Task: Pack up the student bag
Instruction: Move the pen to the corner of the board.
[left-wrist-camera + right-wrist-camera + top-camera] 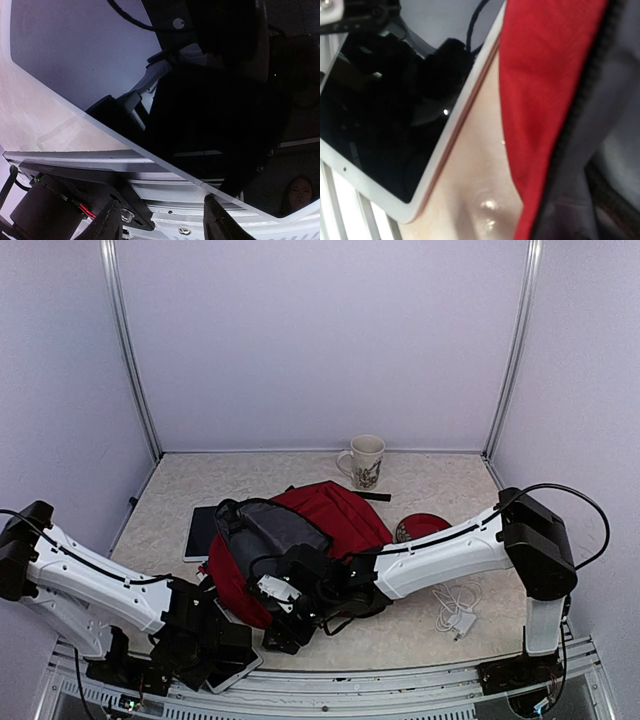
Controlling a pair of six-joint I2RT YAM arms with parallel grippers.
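The student bag [335, 515], dark red with black straps, lies in the middle of the table with its grey-lined mouth toward the left. A white tablet [233, 672] with a dark screen lies at the table's front edge. My left gripper [222, 652] is right over it. In the left wrist view the tablet [75, 60] fills the frame, and the two fingertips [107, 222] stand apart below its edge. My right gripper [283, 625] hangs low at the bag's near side. Its fingers are out of the right wrist view, which shows red bag fabric [545, 100] beside the tablet [380, 125].
A second dark tablet [200, 530] lies left of the bag. A patterned mug [365, 460] stands at the back. A round red thing [420, 527] lies right of the bag. A white charger with its cable [456, 612] lies front right. The metal frame rail [330, 690] runs along the front edge.
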